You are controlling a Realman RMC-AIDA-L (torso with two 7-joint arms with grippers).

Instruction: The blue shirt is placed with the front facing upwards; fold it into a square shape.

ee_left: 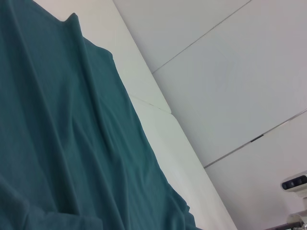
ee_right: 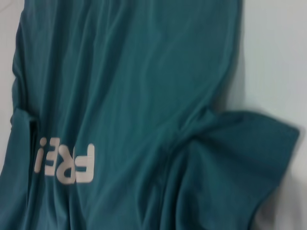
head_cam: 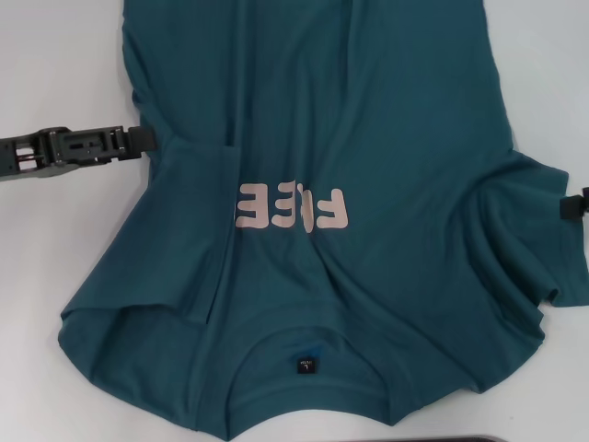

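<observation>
Head view gives us two pincers and one garment. Our left pincer (head_cam: 140, 140) reaches in level from the left side, its dark body over the pale bench (head_cam: 55, 249), its tip touching the left edge of the blue shirt (head_cam: 368, 138) where a flap of cloth is folded inward; we cannot tell whether its fingers are parted or pressed on the cloth. Our right pincer (head_cam: 574, 204) shows only as a small dark piece at the right edge, just beside the shirt's right sleeve (head_cam: 529, 258); its fingers are not readable either.

Outward from the pincers, the single shirt lies spread across the middle of the bench, front up, collar (head_cam: 308, 354) nearest us and the body running away past the top of the view. One row of pale pink letters (head_cam: 293, 207) sits on the chest, upside down from our side, with its left end partly covered by the folded flap. One small dark neck label (head_cam: 304, 366) sits inside the collar. The left sleeve is turned in over the body, making a long crease down that side; the right sleeve lies bunched and wrinkled, spreading out on the bench.

Right wrist view shows the same letters and the rumpled sleeve. Left wrist view shows wrinkled teal cloth, the bench edge, and beyond it a pale panelled wall (ee_left: 225, 76) with a small white device (ee_left: 295, 183) at the margin.
</observation>
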